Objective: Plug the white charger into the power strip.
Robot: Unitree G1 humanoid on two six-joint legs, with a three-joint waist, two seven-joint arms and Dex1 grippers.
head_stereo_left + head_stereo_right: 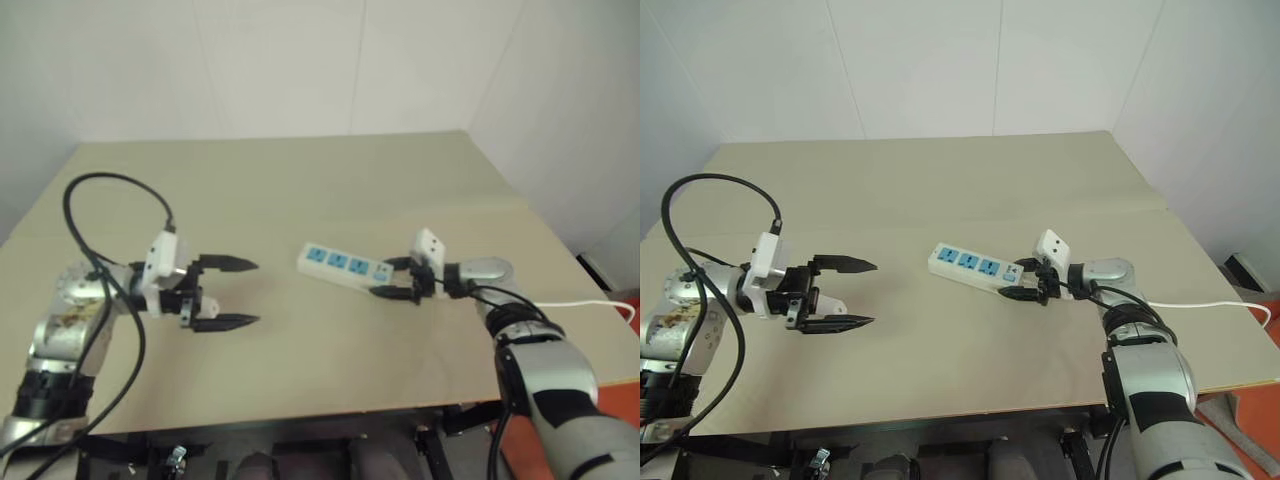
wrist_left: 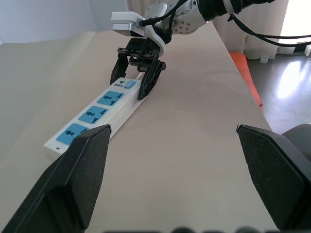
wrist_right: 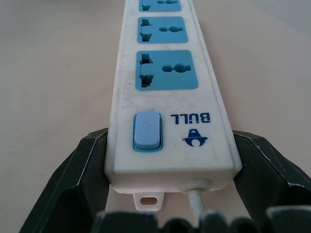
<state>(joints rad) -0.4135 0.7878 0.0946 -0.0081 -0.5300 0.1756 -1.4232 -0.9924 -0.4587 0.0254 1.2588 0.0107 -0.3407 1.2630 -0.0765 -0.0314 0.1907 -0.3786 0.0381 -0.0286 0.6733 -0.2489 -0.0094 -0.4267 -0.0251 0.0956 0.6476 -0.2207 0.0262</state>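
Your right end effector [image 1: 396, 279] sits at the switch end of the power strip [image 1: 343, 265], with one black finger along each long side of the white bar. In the right wrist view both fingers [image 3: 82, 174] press against the strip's side walls, so it is grasping the power strip at that end. Just ahead of those fingers you see the pale blue switch [image 3: 147, 130], then the three blue socket faces running away from the end effector in a row. The thin white cord [image 3: 196, 200] leaves the strip's end face between the fingers, back toward the wrist.

The strip lies flat on the beige bench [image 1: 300, 190], stretching from your right end effector toward your left one.

Your left end effector [image 1: 232, 293] is released: its two fingers stand wide apart with nothing between them. It hovers well apart from the strip's far end, fingertips pointing toward it.

You will not find the white charger in either end effector.
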